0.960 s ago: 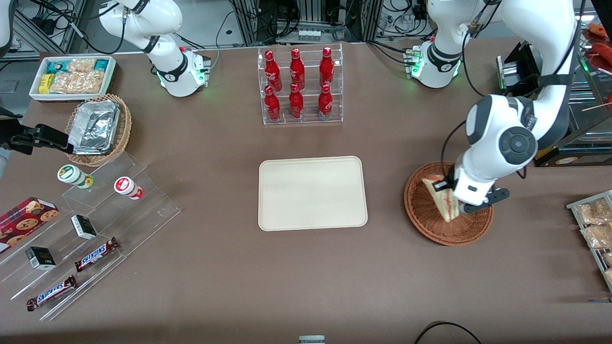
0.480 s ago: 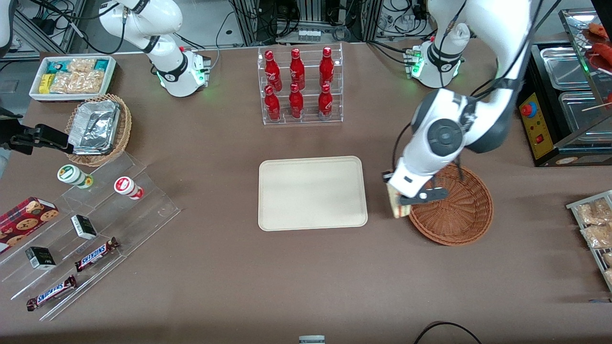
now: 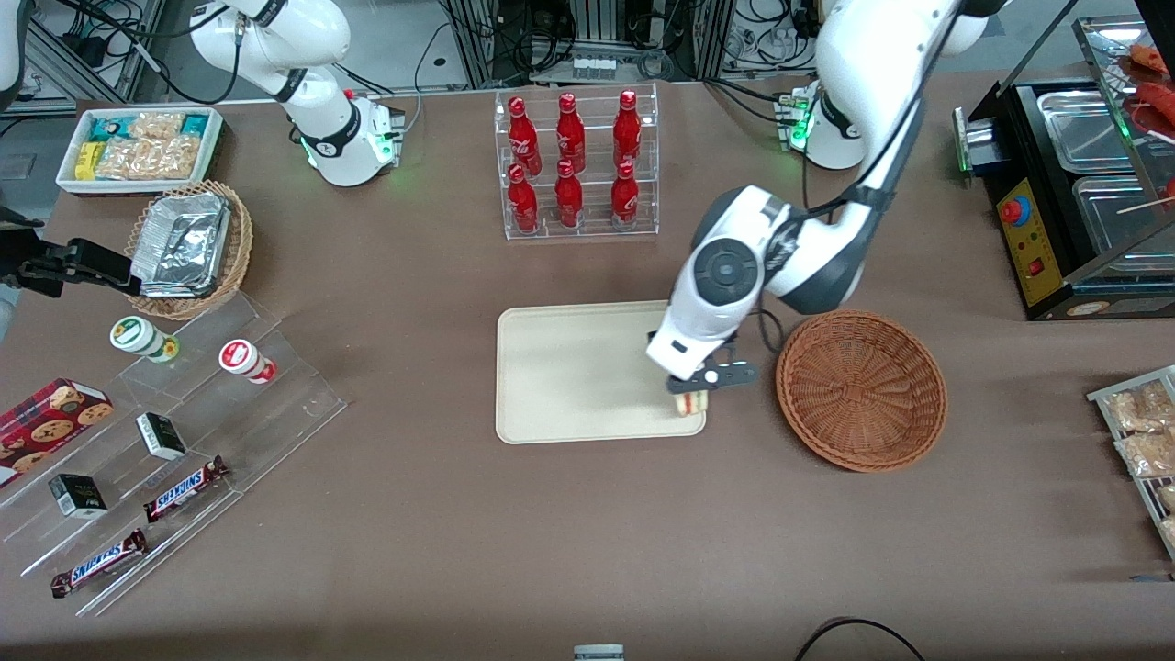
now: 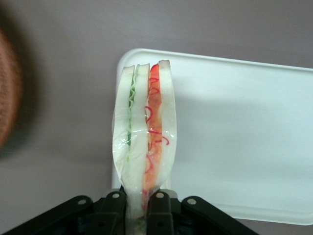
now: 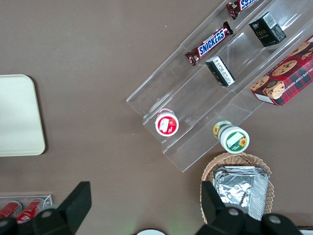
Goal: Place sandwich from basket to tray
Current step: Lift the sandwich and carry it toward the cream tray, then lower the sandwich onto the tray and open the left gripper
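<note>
My gripper (image 3: 690, 384) (image 4: 141, 208) is shut on the sandwich (image 4: 144, 129), a wrapped wedge of white bread with red and green filling, held by its narrow end. In the front view the sandwich (image 3: 689, 402) hangs just above the corner of the cream tray (image 3: 569, 376) nearest the front camera and nearest the basket. The reddish-brown wicker basket (image 3: 861, 389) stands beside the tray, toward the working arm's end, with nothing in it. The left wrist view shows the tray's rounded corner (image 4: 234, 132) under the sandwich.
A clear rack of red bottles (image 3: 574, 165) stands farther from the front camera than the tray. Toward the parked arm's end lie a tan basket with foil containers (image 3: 188, 248), a white snack bin (image 3: 138, 147) and acrylic steps with snack bars (image 3: 174, 441). Metal pans (image 3: 1083, 184) lie toward the working arm's end.
My gripper has lifted the sandwich out of the basket and carried it sideways, first past the basket's rim, then over the tray's near corner. The basket is left empty.
</note>
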